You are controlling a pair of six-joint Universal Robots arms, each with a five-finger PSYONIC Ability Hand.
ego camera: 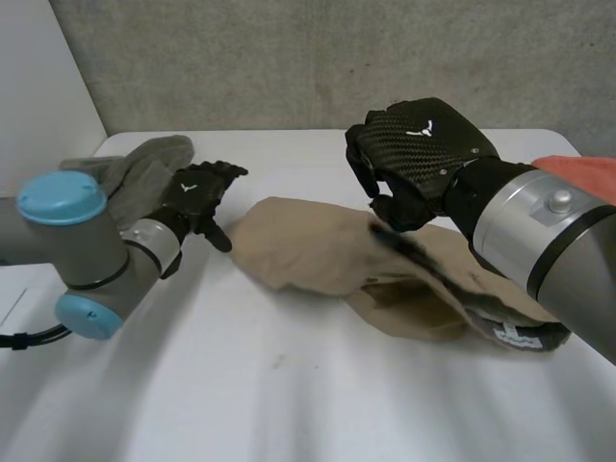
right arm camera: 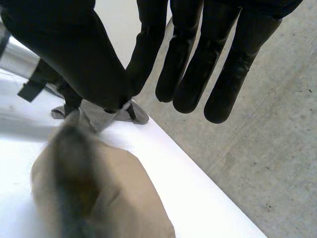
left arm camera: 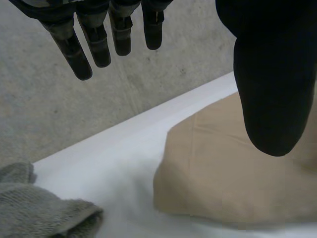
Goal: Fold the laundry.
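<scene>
Three cloths on the worktop (ego camera: 289,395): tan cloth (ego camera: 308,245) centre, grey towel (ego camera: 144,164) upper left, red cloth (ego camera: 577,173) far right; left hand (ego camera: 197,197) fingers straight, empty; right hand (ego camera: 419,144) above tan, grip: cannot tell

White emblems: left hand (ego camera: 192,192), right hand (ego camera: 423,144)

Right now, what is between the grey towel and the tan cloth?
Bare white table, seen in the left wrist view. In the head view the left robot hand shows between the grey towel and the tan cloth.
</scene>
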